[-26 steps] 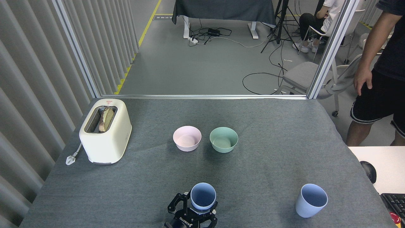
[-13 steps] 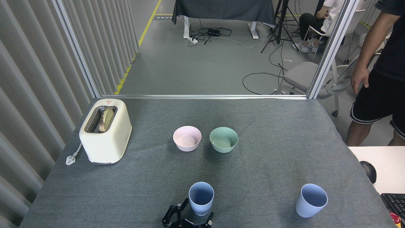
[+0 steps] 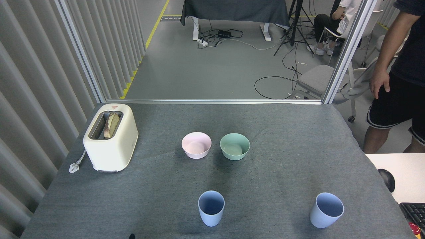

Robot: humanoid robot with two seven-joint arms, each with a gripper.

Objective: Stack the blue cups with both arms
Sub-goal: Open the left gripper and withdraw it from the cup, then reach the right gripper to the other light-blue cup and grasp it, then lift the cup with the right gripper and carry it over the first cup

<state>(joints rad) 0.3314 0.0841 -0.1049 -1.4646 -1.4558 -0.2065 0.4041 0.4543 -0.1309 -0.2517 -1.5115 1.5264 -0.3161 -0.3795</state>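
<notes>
Two blue cups stand upright on the grey table, both empty. One blue cup is near the front edge at the middle. The other blue cup is at the front right, leaning slightly in this view. Nothing holds either cup. Neither arm shows in the head view, apart from a tiny black tip at the bottom edge, left of the middle cup. I cannot tell what part that tip is.
A pink bowl and a mint-green bowl sit side by side mid-table. A cream toaster holding bread stands at the left. A person stands past the table's right edge. A white desk with a mouse and keyboard adjoins the right front.
The left gripper let go of the middle cup and drew back down out of the frame. The cup stays standing on the table. The person's hand shifted slightly.
</notes>
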